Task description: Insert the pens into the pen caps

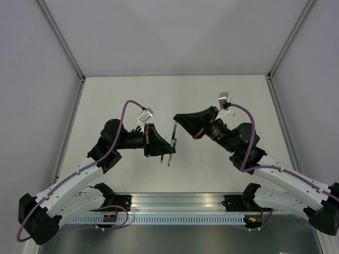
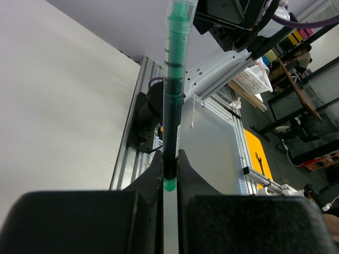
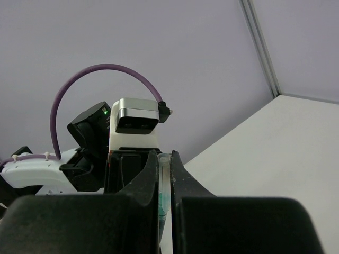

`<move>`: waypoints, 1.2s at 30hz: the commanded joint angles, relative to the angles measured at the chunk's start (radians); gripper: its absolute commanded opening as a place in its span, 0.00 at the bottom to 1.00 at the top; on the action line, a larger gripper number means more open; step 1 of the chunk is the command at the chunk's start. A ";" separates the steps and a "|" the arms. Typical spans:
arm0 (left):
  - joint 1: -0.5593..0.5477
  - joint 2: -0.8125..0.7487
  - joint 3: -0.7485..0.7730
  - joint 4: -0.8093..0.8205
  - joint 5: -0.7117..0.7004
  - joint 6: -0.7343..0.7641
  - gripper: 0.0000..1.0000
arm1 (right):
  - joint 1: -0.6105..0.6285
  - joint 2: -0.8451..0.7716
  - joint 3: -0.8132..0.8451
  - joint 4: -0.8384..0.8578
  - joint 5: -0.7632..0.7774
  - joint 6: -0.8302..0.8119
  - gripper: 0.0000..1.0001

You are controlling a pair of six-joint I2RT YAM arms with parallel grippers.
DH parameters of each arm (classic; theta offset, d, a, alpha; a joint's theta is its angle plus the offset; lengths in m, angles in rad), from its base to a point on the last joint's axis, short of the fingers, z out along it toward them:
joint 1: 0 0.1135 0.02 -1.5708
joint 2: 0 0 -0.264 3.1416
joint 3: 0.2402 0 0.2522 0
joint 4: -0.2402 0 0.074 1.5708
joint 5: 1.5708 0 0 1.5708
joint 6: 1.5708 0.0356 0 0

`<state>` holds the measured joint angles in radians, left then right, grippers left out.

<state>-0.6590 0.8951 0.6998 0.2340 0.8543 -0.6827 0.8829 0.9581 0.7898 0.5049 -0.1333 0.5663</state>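
Note:
A dark green-black pen (image 2: 171,121) stands straight out from my left gripper (image 2: 169,156), which is shut on the pen's lower end just above its green plug. A translucent green-tinted pen cap (image 2: 179,26) sits in line over the pen's far end. My right gripper (image 3: 165,156) is shut on that cap (image 3: 165,182); the pen itself is partly visible in the right wrist view. From above, the left gripper (image 1: 170,143) and right gripper (image 1: 176,118) meet tip to tip over the middle of the table, with the pen (image 1: 174,132) between them.
The white table (image 1: 238,100) is boxed in by grey walls on three sides. An aluminium rail (image 1: 175,201) with both arm bases runs along the near edge. A thin dark stick (image 1: 169,157) and a small red bit (image 1: 160,160) show below the left gripper.

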 commanded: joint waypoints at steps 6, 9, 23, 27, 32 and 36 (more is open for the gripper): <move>0.024 0.041 0.153 0.163 -0.251 0.037 0.02 | 0.044 0.033 -0.141 -0.120 -0.256 0.078 0.00; 0.024 0.044 0.185 0.131 -0.270 0.070 0.02 | 0.044 0.025 -0.176 -0.086 -0.276 0.099 0.00; 0.025 0.047 0.202 0.122 -0.315 0.199 0.02 | 0.045 0.042 -0.242 -0.048 -0.362 0.199 0.00; 0.024 0.036 0.195 0.130 -0.331 0.206 0.02 | 0.045 0.024 -0.257 -0.037 -0.348 0.205 0.00; 0.024 0.016 0.169 0.128 -0.330 0.187 0.02 | 0.045 -0.030 -0.232 -0.135 -0.241 0.143 0.00; 0.025 0.011 0.132 0.085 -0.319 0.173 0.02 | 0.044 -0.062 -0.175 -0.247 -0.094 0.061 0.00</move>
<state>-0.6758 0.9375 0.7788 0.0338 0.7837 -0.4793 0.8665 0.8871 0.6304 0.6067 -0.0605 0.6697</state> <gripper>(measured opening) 0.066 0.041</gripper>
